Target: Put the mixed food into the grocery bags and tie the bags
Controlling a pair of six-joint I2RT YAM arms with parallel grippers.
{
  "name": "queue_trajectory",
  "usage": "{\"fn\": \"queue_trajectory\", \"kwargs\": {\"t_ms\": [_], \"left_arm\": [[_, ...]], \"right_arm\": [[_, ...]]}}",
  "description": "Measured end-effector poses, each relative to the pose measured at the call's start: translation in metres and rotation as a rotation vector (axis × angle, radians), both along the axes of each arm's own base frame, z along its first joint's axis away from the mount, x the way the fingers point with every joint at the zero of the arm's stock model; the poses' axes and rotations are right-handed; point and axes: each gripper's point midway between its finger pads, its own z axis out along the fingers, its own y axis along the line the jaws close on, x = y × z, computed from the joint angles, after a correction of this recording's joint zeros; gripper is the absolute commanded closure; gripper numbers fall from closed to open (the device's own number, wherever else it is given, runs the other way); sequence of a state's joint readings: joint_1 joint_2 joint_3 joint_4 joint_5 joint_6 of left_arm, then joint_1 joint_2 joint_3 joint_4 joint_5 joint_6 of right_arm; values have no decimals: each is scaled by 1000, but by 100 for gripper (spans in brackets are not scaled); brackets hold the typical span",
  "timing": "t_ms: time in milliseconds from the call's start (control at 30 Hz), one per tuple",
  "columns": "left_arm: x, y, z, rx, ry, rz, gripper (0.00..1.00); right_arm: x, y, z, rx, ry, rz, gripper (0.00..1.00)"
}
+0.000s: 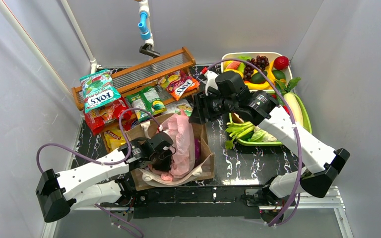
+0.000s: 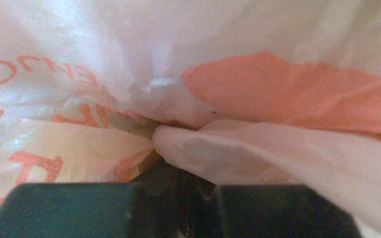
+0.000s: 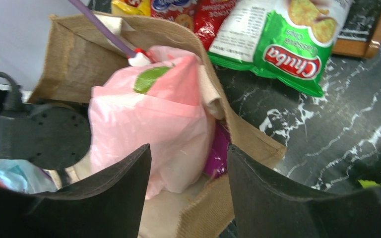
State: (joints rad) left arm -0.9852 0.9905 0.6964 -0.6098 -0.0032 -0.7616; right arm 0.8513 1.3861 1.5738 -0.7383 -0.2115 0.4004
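Note:
The brown tote (image 1: pixel 206 163) stands open mid-table with the pink plastic bag (image 1: pixel 181 139) bunched inside it. A purple packet (image 1: pixel 197 148) lies beside the pink bag in the tote; it also shows in the right wrist view (image 3: pixel 219 151). My left gripper (image 1: pixel 162 157) presses into the pink bag's near left side. In the left wrist view the left gripper (image 2: pixel 181 191) has its jaws close together on a fold of the pink bag (image 2: pixel 238 153). My right gripper (image 1: pixel 197 113) hovers open and empty over the tote's far right edge. In the right wrist view the right gripper (image 3: pixel 188 153) looks down on the pink bag (image 3: pixel 149 119) and the tote (image 3: pixel 248 139).
Snack packets lie at back left: teal Fox's (image 1: pixel 98 89), red (image 1: pixel 104 116), yellow (image 1: pixel 113 138), green Chuba (image 1: pixel 146 101), another Fox's (image 1: pixel 181 84). A wooden rack (image 1: pixel 144 72) stands behind them. A white tray (image 1: pixel 228 57) and a green tray (image 1: pixel 305 114) hold toy fruit and vegetables at right.

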Motion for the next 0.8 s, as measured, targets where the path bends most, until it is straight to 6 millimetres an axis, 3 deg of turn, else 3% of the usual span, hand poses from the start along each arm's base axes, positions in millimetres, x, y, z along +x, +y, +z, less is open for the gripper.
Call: {"fn": "queue_trajectory", "kwargs": {"t_ms": [133, 367, 533, 600, 733, 800], "left_arm": [[-3, 7, 18, 35, 11, -5, 68], [1, 12, 84, 2, -53, 1, 57], [4, 23, 130, 5, -111, 7, 44], [5, 31, 147, 12, -136, 19, 35], [6, 49, 169, 36, -183, 56, 7], [6, 62, 179, 51, -210, 83, 2]], "right_arm": [[-1, -13, -12, -58, 0, -24, 34], [-12, -36, -28, -130, 30, -61, 34], [-19, -44, -32, -151, 62, -77, 34], [-20, -46, -33, -155, 74, -83, 34], [-25, -48, -36, -161, 97, -87, 34], [-28, -48, -39, -162, 116, -82, 34]]}}
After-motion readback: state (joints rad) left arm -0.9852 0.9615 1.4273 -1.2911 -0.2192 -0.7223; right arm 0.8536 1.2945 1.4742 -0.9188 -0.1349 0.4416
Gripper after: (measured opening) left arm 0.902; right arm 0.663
